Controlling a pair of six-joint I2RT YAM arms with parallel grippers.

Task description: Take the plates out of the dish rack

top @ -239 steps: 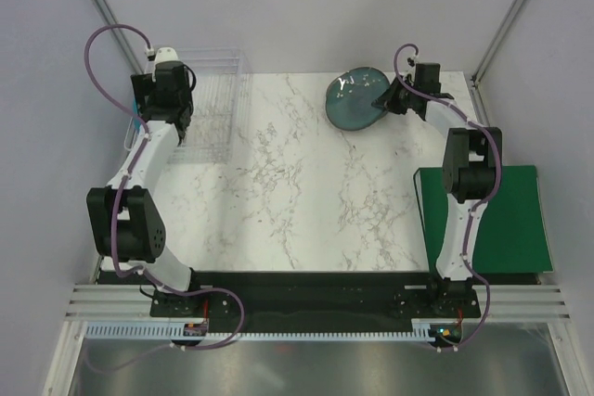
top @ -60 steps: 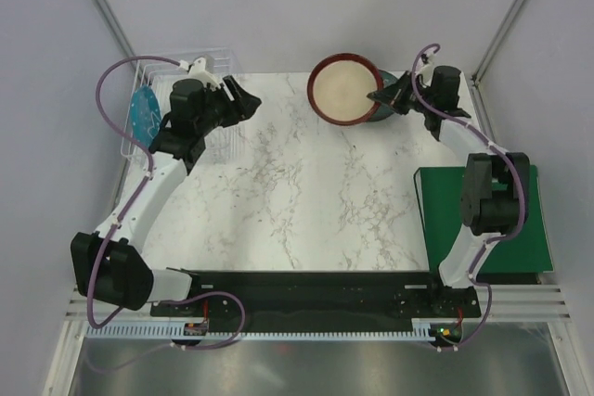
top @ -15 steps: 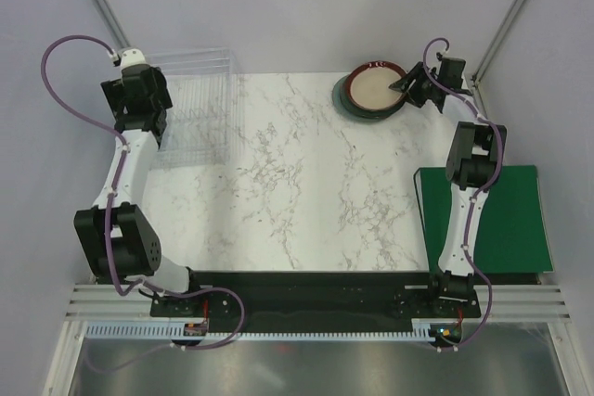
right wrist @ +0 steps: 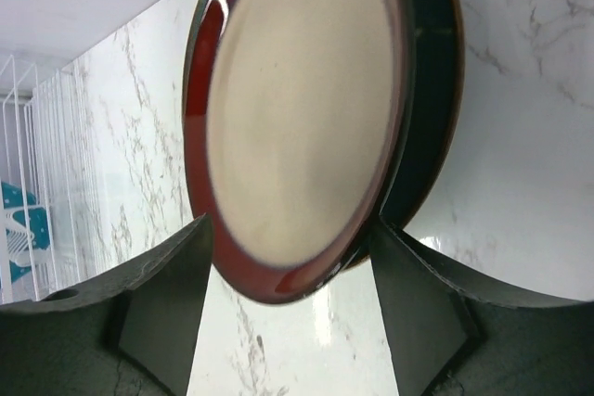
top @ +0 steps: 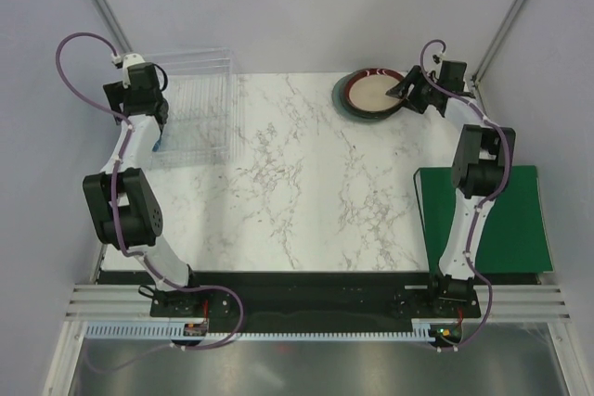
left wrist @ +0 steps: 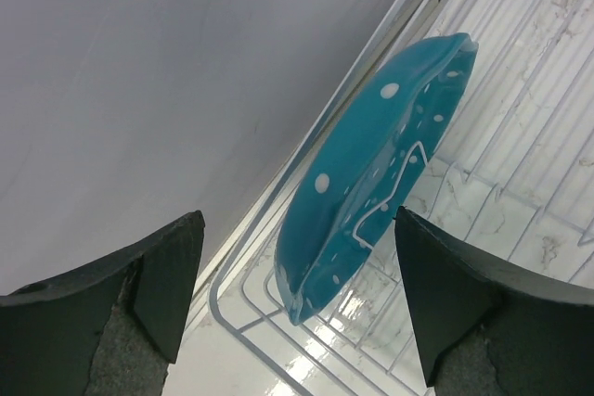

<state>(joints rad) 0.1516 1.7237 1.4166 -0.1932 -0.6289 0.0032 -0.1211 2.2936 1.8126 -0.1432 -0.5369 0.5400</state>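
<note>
A bright turquoise plate (left wrist: 371, 183) with white specks stands on edge in the clear dish rack (top: 200, 108), at its left end. My left gripper (left wrist: 297, 294) is open just above it, a finger on each side of the plate's near rim and clear of it. In the top view this gripper (top: 160, 132) hangs over the rack's left side. At the back right the brown-rimmed plate (right wrist: 297, 127) with a cream centre lies on a darker plate (right wrist: 429, 90). My right gripper (right wrist: 292, 303) is open around that plate's near rim.
The stack of two plates (top: 371, 92) sits near the table's back right corner. A flat green mat (top: 483, 220) lies at the right, partly under the right arm. The rack's wire floor (left wrist: 520, 136) runs under the turquoise plate. Grey walls stand close behind.
My right gripper has opened and let go of the brown-rimmed plate, which now rests flat on the darker plate. The left arm has shifted slightly over the rack's left end.
</note>
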